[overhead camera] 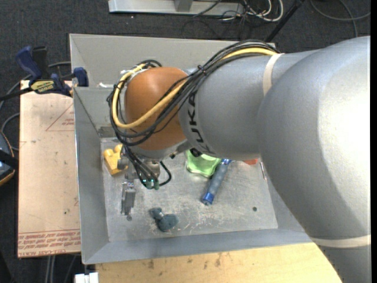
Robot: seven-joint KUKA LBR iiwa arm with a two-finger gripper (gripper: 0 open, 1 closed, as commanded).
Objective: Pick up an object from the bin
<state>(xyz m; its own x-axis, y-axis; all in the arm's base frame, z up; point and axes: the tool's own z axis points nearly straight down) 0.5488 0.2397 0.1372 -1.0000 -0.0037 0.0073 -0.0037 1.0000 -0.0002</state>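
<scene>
My gripper (pixel 147 171) hangs below the orange wrist cover over the left part of the bin floor, largely hidden by that cover. A yellow blocky thing (pixel 112 159) lies just left of it, against the left wall. A slim grey metal piece (pixel 126 200) sits below and left of the gripper; whether it is loose or part of the gripper I cannot tell. A dark blue-grey lump (pixel 164 220) rests near the front wall, below the gripper.
A bright green soft thing (pixel 200 163) lies right of the gripper, partly under the arm. A blue pen-like stick (pixel 214 184) lies aslant beside it. The arm covers the bin's right and back parts.
</scene>
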